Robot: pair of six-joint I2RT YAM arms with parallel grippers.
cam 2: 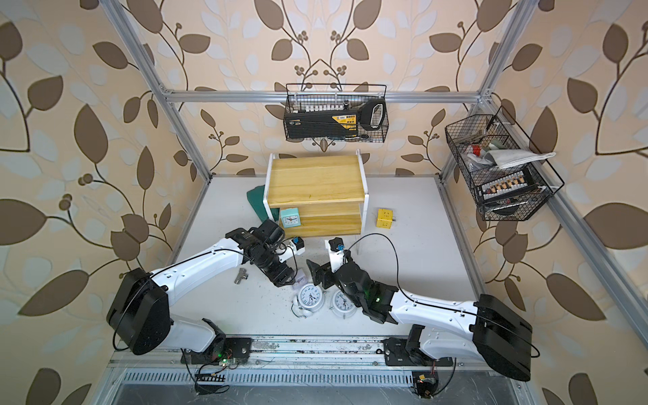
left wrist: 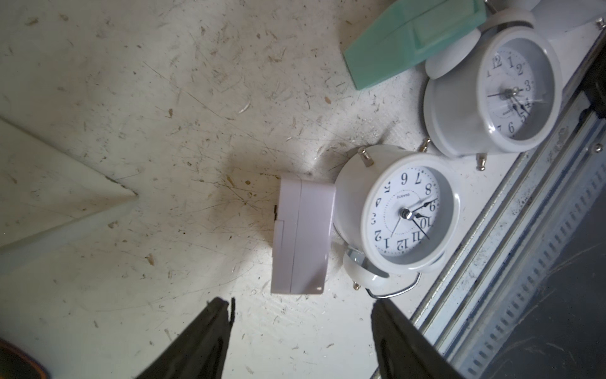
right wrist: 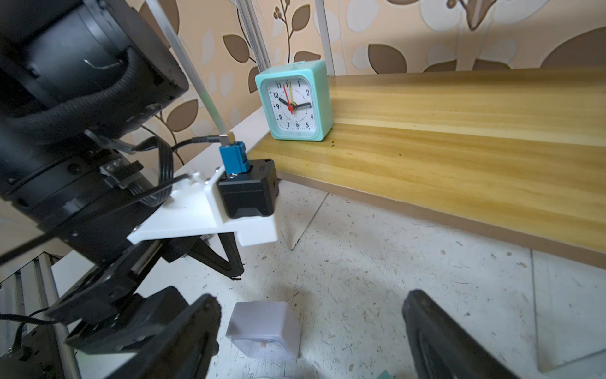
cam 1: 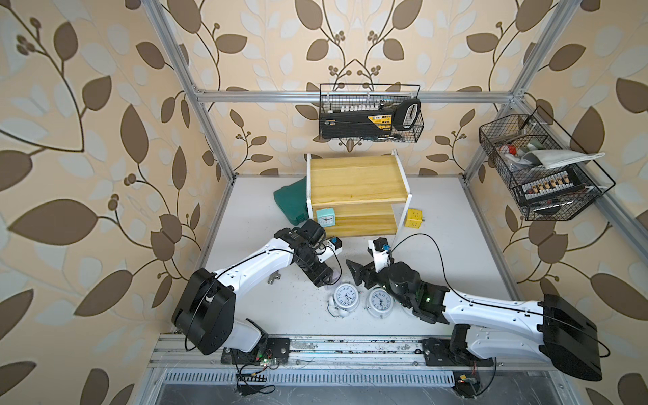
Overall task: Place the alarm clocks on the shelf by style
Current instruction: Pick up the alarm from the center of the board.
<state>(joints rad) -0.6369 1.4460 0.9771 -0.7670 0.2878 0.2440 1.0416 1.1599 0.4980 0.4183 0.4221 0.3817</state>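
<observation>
The shelf (cam 1: 357, 175) stands at the back with one teal square alarm clock (cam 1: 326, 219) (right wrist: 295, 101) upright on its lower board (right wrist: 459, 137). Three white twin-bell alarm clocks (cam 1: 346, 296) (cam 1: 379, 299) lie near the front edge. A pale lilac square clock (left wrist: 301, 236) (right wrist: 265, 328) rests on the table against one white clock (left wrist: 406, 213). Another teal clock (left wrist: 413, 36) lies by another white clock (left wrist: 498, 92). My left gripper (left wrist: 300, 303) (cam 1: 326, 278) hangs open just short of the lilac clock. My right gripper (right wrist: 311, 305) (cam 1: 359, 272) is open beside it, holding nothing.
A dark green case (cam 1: 291, 203) leans left of the shelf and a yellow cube socket (cam 1: 413, 218) sits to its right. A small metal fitting (cam 1: 274, 277) lies under the left arm. Black wire baskets (cam 1: 368, 115) (cam 1: 540, 168) hang on the back and right frame.
</observation>
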